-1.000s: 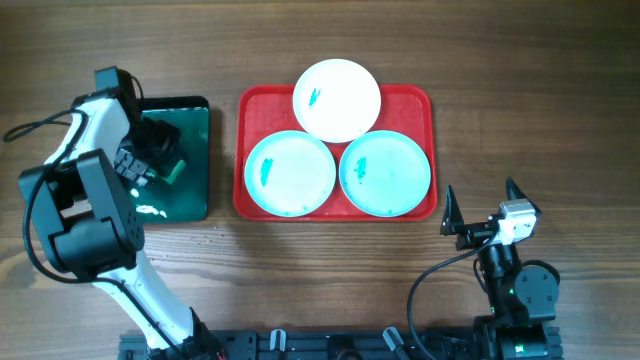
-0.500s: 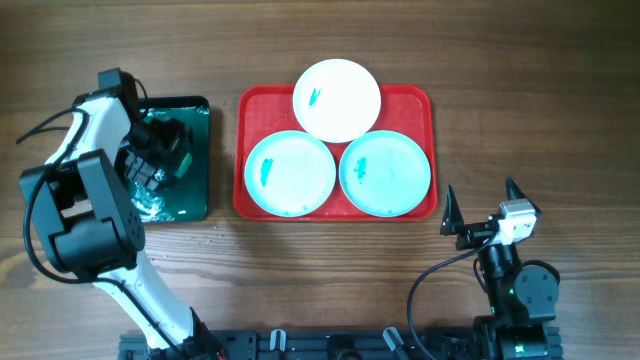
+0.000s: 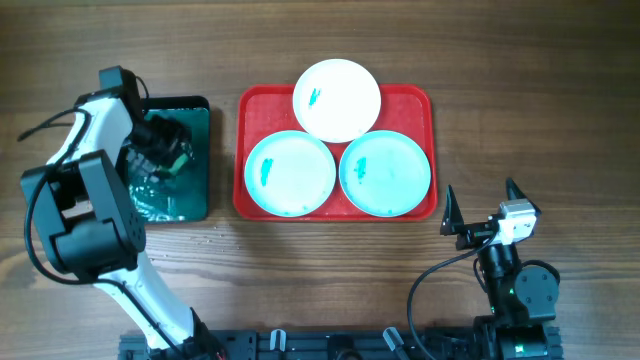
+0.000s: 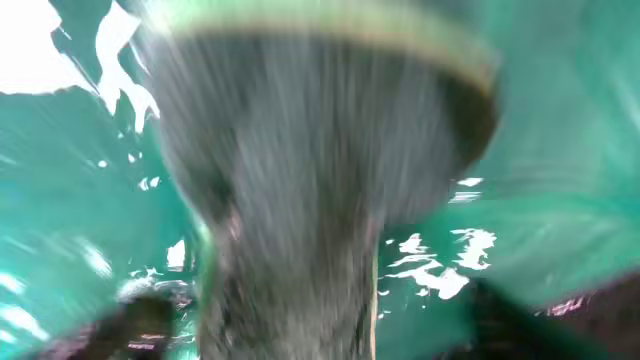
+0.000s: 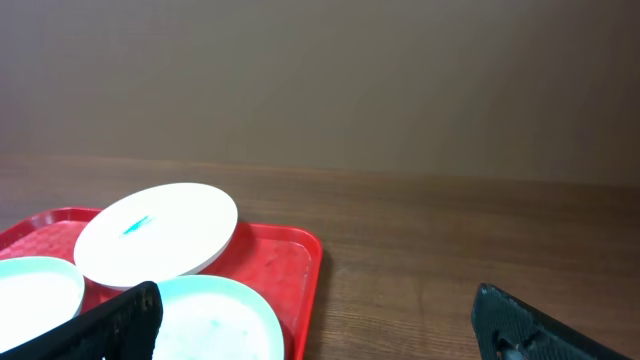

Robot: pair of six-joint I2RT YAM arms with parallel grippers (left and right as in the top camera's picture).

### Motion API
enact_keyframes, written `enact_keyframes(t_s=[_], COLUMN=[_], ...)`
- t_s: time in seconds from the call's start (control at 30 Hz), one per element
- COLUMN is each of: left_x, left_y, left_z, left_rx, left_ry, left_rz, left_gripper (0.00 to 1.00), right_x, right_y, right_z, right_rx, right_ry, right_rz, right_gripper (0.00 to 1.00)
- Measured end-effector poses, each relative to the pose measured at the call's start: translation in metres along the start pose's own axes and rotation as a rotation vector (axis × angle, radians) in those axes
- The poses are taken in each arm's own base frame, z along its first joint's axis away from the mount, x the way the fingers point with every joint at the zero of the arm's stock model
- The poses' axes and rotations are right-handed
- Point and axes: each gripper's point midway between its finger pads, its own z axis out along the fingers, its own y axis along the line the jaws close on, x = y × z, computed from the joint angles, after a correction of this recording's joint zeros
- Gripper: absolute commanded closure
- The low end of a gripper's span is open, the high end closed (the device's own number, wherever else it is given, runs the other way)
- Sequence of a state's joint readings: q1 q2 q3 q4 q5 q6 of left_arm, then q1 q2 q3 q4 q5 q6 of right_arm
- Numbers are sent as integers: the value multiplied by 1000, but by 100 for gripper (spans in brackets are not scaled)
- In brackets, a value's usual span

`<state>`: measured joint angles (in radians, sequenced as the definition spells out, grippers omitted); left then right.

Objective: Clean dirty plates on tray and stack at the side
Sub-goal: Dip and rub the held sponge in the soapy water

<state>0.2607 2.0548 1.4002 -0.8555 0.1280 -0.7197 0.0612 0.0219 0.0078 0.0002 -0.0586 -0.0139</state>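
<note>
Left of the red tray, we find the left gripper low over the dark green tray; blur hides its grip, so we cannot tell. On the red tray lie the left turquoise plate, the white plate across the far rim, and the right turquoise plate, all smeared teal. Off the red tray's near right corner, the right gripper is spread, empty.

On your tabletop the big tray sits mid: back plate overhangs its far rim, front-left plate and front-right plate side by side. The smaller tray is just left, your left end effector over it. Your right end effector is near-right, apart from the big tray.
</note>
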Motion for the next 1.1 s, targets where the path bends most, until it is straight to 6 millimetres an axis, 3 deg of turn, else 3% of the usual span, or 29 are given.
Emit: enact_keyframes(t_s=[0.2, 0.23, 0.27, 0.3, 0.37, 0.5, 0.53, 0.57, 0.6, 0.77, 0.8, 0.87, 0.93, 0.97, 1.07, 1.1], left_x=[-40, -46, -50, -53, -57, -60, -60, -59, -58, -45, -39, -31, -20, -16, -8, -8], left_y=[3, 1, 0, -1, 0, 1, 2, 2, 3, 9, 11, 14, 17, 18, 13, 12], left_z=[-3, -3, -4, -4, -3, -1, -1, -1, -1, -1, -1, 0, 1, 1, 2, 3], left_rx=[-49, -44, -43, -44, -50, -52, -53, -54, -58, -85, -89, -94, -94, -91, -47, -45], left_ry=[-203, -231, -249, -261, -284, -287, -287, -285, -281, -219, -194, -152, -95, -73, -25, -23], left_rz=[4, 4, 3, 3, 5, 3, 3, 3, 3, 9, 10, 10, 8, 3, -5, -6], left_gripper=[0, 7, 18, 53, 96, 96, 80, 48, 0, 0, 5, 39, 85, 96, 94, 58], right_x=[0, 0, 0, 0, 0, 0, 0, 0, 0, 0, 0, 0, 0, 0, 0, 0], right_y=[0, 0, 0, 0, 0, 0, 0, 0, 0, 0, 0, 0, 0, 0, 0, 0], right_z=[0, 0, 0, 0, 0, 0, 0, 0, 0, 0, 0, 0, 0, 0, 0, 0], right_rx=[0, 0, 0, 0, 0, 0, 0, 0, 0, 0, 0, 0, 0, 0, 0, 0], right_ry=[0, 0, 0, 0, 0, 0, 0, 0, 0, 0, 0, 0, 0, 0, 0, 0], right_rz=[0, 0, 0, 0, 0, 0, 0, 0, 0, 0, 0, 0, 0, 0, 0, 0], right_gripper=[0, 0, 0, 0, 0, 0, 1, 0, 0, 0, 0, 0, 0, 0, 0, 0])
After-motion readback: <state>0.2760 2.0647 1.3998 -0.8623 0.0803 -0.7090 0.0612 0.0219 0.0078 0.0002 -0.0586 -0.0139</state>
